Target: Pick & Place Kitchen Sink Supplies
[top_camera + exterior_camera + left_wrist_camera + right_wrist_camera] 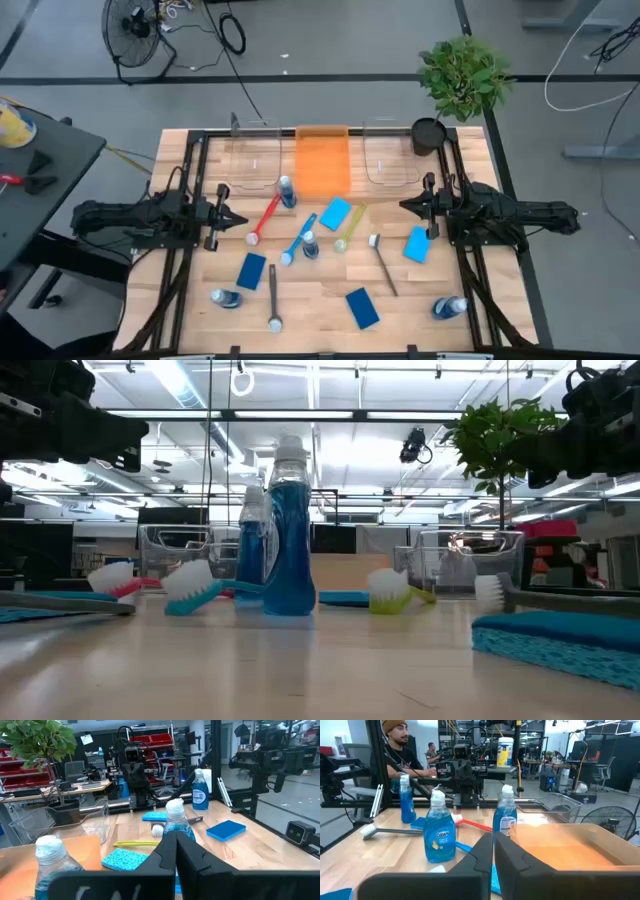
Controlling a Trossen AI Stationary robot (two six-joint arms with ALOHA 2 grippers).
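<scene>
Nothing is gripped yet: both arms wait at the table's sides with jaws closed and empty, the left gripper (240, 221) at nine o'clock and the right gripper (405, 205) at three, tips facing the middle. My judgement is that the step in hand is a first reach, so whichever gripper goes should open before descending and take a brush across its thin handle rather than at the bristles.

Nearest the front edge, around six o'clock, lie the dark grey brush (273, 298), a flat blue sponge (362, 308) with a coarse, soft-looking face, and two clear bottles (225, 298) standing upright; smooth and rounded, these may tip under a careless pinch. Toward the centre sit the blue brush (297, 241), the red brush (264, 220), the yellow-green brush (349, 228) and a standing bottle, close together, so approach from above. At twelve o'clock stand two clear bins (254, 155) flanking an orange bin (321, 160), rigid and open-topped. Beyond them, at about one o'clock, is a potted plant (462, 75)
</scene>
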